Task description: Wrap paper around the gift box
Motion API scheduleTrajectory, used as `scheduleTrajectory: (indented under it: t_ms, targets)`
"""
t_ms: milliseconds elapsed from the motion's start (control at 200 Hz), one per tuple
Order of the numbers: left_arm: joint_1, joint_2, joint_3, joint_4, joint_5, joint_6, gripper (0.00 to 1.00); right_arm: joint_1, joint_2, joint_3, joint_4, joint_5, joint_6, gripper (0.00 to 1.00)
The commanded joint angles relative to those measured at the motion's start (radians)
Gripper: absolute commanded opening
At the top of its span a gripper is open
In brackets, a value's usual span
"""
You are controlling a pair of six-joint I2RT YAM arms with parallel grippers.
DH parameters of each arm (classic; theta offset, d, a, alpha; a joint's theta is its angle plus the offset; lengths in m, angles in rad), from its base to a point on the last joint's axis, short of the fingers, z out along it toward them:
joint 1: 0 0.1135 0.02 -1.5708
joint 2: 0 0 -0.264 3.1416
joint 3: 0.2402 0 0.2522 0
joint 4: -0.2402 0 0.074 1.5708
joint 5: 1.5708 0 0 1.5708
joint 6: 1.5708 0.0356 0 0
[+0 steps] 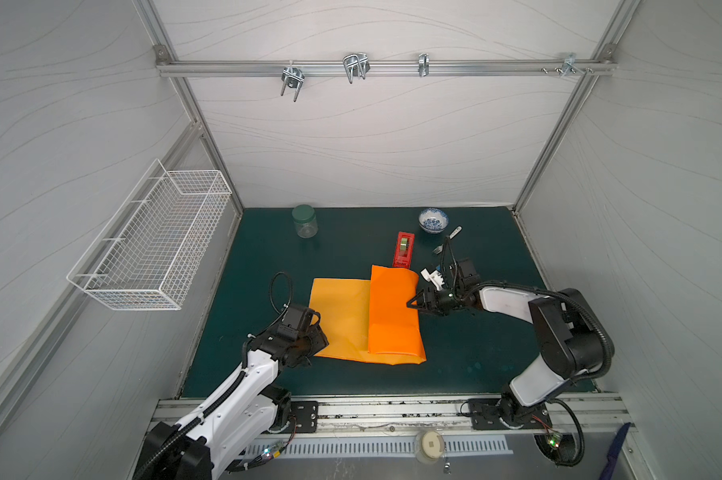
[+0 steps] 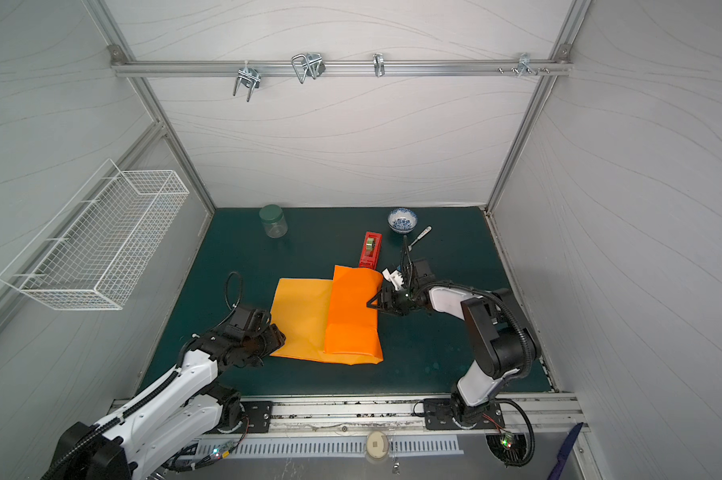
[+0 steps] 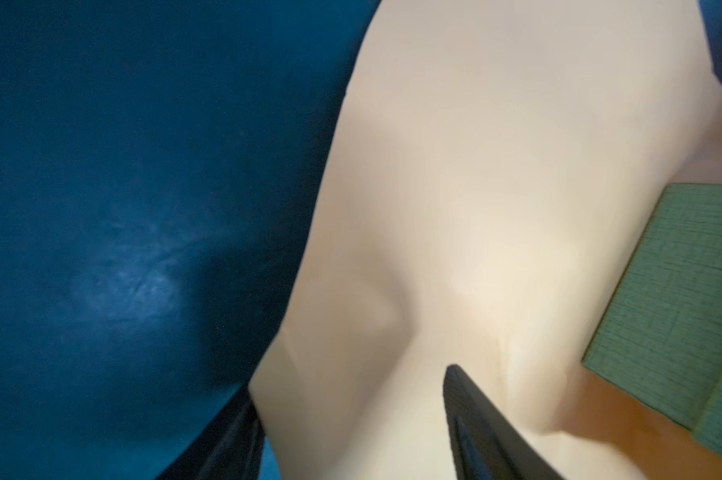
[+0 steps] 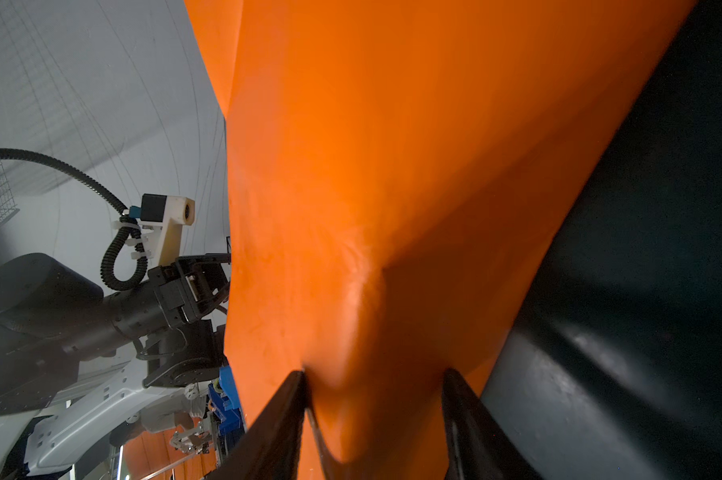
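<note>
Fingers of the left gripper [image 3: 349,380] fill the bottom of its wrist view: jaws apart, straddling the near-left edge of the paper [image 1: 340,320]. One finger looks to sit below the edge and one on top, with no pinch that I can see. gift box [image 3: 675,291] sits on the sheet; a green corner shows in the left wrist view, while in both top views it is hidden under the brighter flap folded over from the right. right gripper [image 4: 374,374] is at that flap's right edge, jaws clamped on a bulge of paper with creases fanning out from the bite. Can't tell if the box wall is inside the bite. Rest of the sheet lies flat on the mat [image 1: 475,353] to the left. Judgement: first flap done, second fold about to start. Next move calls for the left jaws to close on the edge, lift and carry it over the box onto the flap while the right holds tension. Thin sheet may slip or crumple. tape dispenser [image 1: 403,249] sits just beyond the far edge, within reach for sealing.
</note>
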Motion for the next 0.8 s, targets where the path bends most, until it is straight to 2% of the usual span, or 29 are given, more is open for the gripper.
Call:
scheduleTrajectory:
  t_ms: [0,185,405,540,795]
  targets:
    - [-0.004,0.014,0.024,0.087,0.003,0.021,0.67,0.006,0.044,-0.046,-0.093,0.150,-0.012,0.52]
    - [0.025,0.038,0.026,0.170,-0.008,0.069,0.68,0.009,0.048,-0.045,-0.092,0.150,-0.012,0.52]
    - [0.164,0.095,0.020,0.262,0.092,0.141,0.70,0.013,0.053,-0.042,-0.092,0.153,-0.012,0.52]
    - [0.197,0.168,0.039,0.303,0.131,0.171,0.70,0.015,0.054,-0.038,-0.093,0.155,-0.013,0.52]
    - [0.285,0.331,0.064,0.423,0.274,0.176,0.65,0.018,0.055,-0.035,-0.099,0.157,-0.012,0.52]
